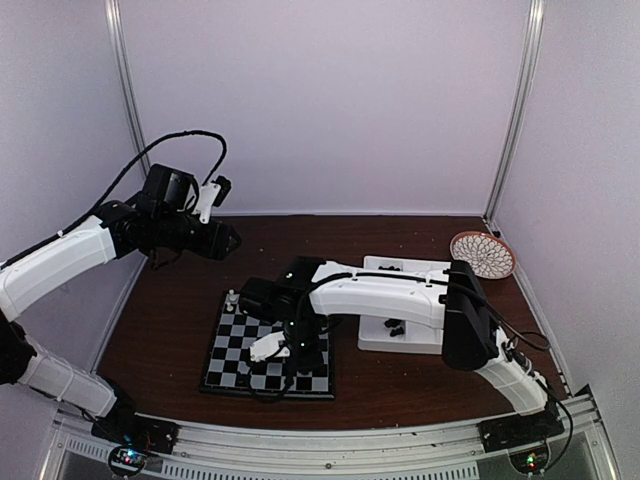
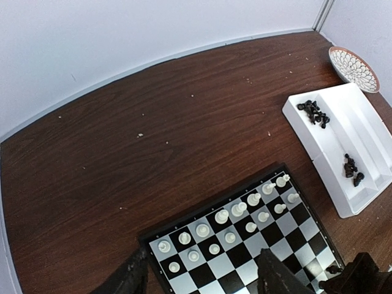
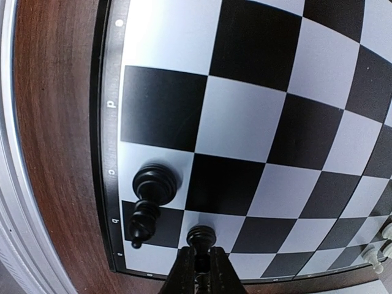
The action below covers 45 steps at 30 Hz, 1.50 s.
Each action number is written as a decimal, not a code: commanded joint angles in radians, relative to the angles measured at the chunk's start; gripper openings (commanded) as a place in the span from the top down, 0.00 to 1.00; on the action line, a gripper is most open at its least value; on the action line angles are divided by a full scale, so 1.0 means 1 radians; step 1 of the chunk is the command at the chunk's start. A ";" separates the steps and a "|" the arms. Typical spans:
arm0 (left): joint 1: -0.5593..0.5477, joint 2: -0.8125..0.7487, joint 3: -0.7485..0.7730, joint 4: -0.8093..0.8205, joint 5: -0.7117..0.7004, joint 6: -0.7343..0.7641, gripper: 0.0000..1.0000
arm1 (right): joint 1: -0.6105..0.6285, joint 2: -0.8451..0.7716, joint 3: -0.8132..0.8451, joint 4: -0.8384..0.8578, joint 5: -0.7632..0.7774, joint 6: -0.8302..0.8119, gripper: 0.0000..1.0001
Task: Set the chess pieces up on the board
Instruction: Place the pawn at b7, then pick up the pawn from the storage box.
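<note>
Black pawn (image 3: 201, 236) stands near board (image 3: 245, 128) edge, starting black's ranks; right tool (image 3: 199, 269) tips flank it, grip unclear; left tool (image 2: 202, 277) spread wide, empty

We saw a smooth, glossy board (image 3: 245, 122), shiny black plastic chess pieces (image 3: 154, 182), a matt white plastic tray (image 2: 361, 131) and a dark wood-grain table (image 2: 153, 153).

Left arm (image 1: 55, 262) and right arm (image 1: 385, 292): white shells, black joints, loose black cables (image 1: 190, 134), maybe tiny status lights on the bases (image 1: 128, 458).
</note>
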 commanded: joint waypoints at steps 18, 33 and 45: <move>0.006 -0.004 0.015 0.026 0.021 -0.011 0.39 | -0.008 -0.134 0.056 -0.017 0.035 0.006 0.75; 0.006 0.005 0.017 0.025 0.036 -0.007 0.39 | -0.394 -0.495 -0.464 0.144 0.072 -0.029 0.82; 0.007 0.018 0.018 0.026 0.052 -0.011 0.39 | -0.512 -0.408 -0.613 0.227 0.027 -0.005 0.82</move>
